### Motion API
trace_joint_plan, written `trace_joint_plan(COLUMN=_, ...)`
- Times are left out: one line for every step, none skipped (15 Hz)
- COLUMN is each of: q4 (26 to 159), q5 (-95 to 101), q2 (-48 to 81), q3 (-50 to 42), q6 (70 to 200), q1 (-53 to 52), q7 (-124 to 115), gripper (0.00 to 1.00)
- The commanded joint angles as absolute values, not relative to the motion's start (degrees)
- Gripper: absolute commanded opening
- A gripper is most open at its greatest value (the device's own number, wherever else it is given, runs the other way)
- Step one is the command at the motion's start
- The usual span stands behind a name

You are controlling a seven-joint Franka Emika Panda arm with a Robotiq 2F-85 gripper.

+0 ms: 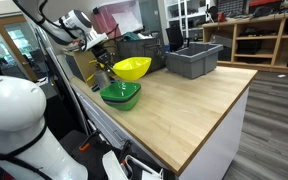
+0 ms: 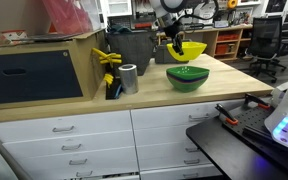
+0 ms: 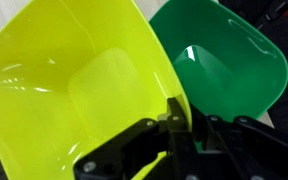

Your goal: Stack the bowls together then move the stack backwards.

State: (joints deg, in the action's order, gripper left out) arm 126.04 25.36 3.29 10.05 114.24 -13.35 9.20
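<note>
My gripper (image 1: 110,63) holds the yellow bowl (image 1: 132,68) by its rim, tilted and lifted above the table. In the wrist view the jaws are shut on the rim of the yellow bowl (image 3: 74,90), one finger (image 3: 173,115) inside it. The green bowl (image 1: 121,95) sits on the wooden table just below and beside the yellow one; it also shows as the green bowl (image 2: 187,76) and the green bowl (image 3: 219,65). Whether a purple bowl lies under the green one I cannot tell. In an exterior view the yellow bowl (image 2: 190,49) hangs over the green one, under the gripper (image 2: 171,42).
A grey bin (image 1: 193,59) stands at the back of the table (image 1: 194,105), with another dark bin (image 1: 139,50) behind the bowls. A metal can (image 2: 129,78) and a yellow-black clamp (image 2: 109,72) stand beside a wooden box (image 2: 44,65).
</note>
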Motion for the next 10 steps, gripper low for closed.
trace_joint_plan(q4=134.0, q5=23.5, q2=-4.5, q3=10.8, q6=113.8, q1=-12.8, q7=10.7, gripper=0.02)
trace_joint_plan(q4=135.6, q5=22.7, q2=-5.5, q3=10.9, q6=114.2, q1=-12.9, q7=10.9, gripper=0.02)
trace_joint_plan(q4=137.0, q5=22.2, q2=-6.4, q3=10.9, q6=114.7, q1=-13.0, q7=11.0, gripper=0.02)
trace_joint_plan(q4=138.5, q5=21.5, q2=-6.9, q3=11.0, q6=115.6, q1=-13.1, q7=11.1, gripper=0.02)
trace_joint_plan(q4=139.5, q5=21.0, q2=-7.2, q3=11.1, q6=116.2, q1=-13.3, q7=11.3, gripper=0.02)
trace_joint_plan(q4=140.3, q5=20.7, q2=-7.2, q3=11.4, q6=117.2, q1=-13.4, q7=11.4, gripper=0.02)
trace_joint_plan(q4=140.9, q5=20.2, q2=-7.1, q3=11.6, q6=118.0, q1=-13.5, q7=11.5, gripper=0.02)
trace_joint_plan(q4=141.3, q5=20.0, q2=-6.7, q3=12.0, q6=119.2, q1=-13.7, q7=11.6, gripper=0.02)
trace_joint_plan(q4=141.5, q5=19.7, q2=-6.3, q3=12.3, q6=120.1, q1=-13.8, q7=11.8, gripper=0.02)
trace_joint_plan(q4=141.5, q5=19.6, q2=-5.9, q3=12.6, q6=121.1, q1=-14.0, q7=11.8, gripper=0.02)
